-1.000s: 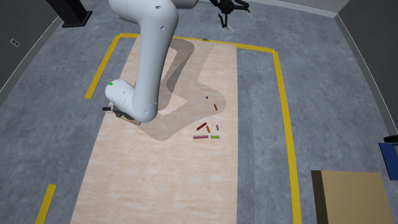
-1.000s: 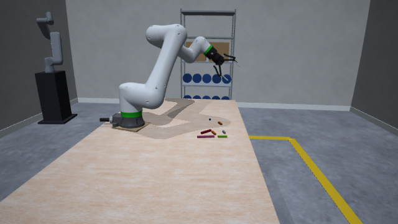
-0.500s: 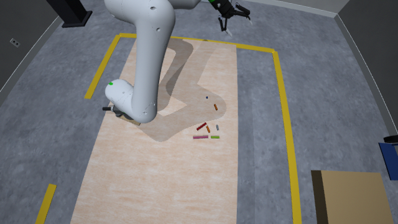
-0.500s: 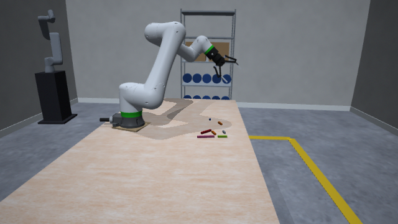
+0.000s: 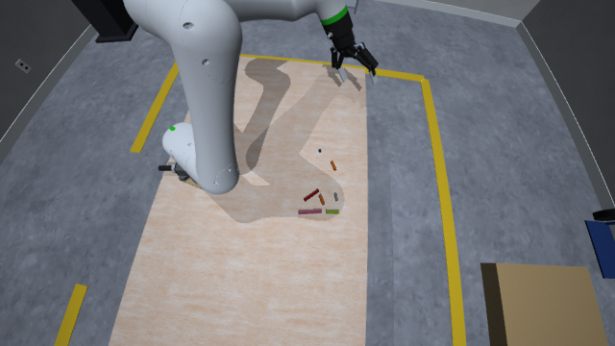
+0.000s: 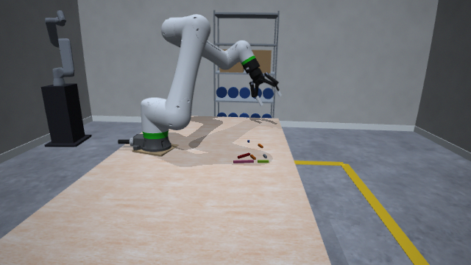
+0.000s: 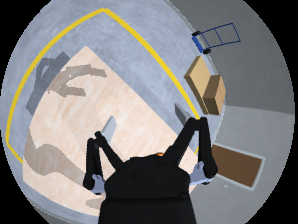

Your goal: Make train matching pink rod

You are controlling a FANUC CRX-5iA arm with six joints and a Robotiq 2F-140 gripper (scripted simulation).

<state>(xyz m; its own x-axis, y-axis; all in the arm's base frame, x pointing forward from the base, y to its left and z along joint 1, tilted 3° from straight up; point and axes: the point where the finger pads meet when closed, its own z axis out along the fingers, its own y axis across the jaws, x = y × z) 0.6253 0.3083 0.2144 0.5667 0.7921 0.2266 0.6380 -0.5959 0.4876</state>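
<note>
My gripper (image 5: 357, 77) (image 6: 269, 98) (image 7: 144, 114) is open and empty, high above the table's far end. The pink rod (image 5: 309, 211) (image 6: 243, 161) lies nearest the top and exterior views, with the lime rod (image 5: 332, 211) (image 6: 263, 161) to its right across a small gap, roughly in line. Behind them lie the slanted red rod (image 5: 311, 195) (image 6: 243, 155), one orange rod (image 5: 322, 199) (image 6: 253, 157) and the grey rod (image 5: 336, 196) (image 6: 265, 156). Another orange rod (image 5: 333, 165) (image 6: 260, 146) and the small blue rod (image 5: 320, 151) (image 6: 248, 141) lie farther back, apart. My gripper's body hides most rods in the wrist view.
The wooden table (image 5: 240, 279) (image 6: 165, 213) carries the rods near its right edge. The arm's base (image 6: 155, 143) stands at the table's left side. A cardboard box (image 5: 548, 303) stands on the floor at the right. A shelf rack (image 6: 246, 45) stands behind the table.
</note>
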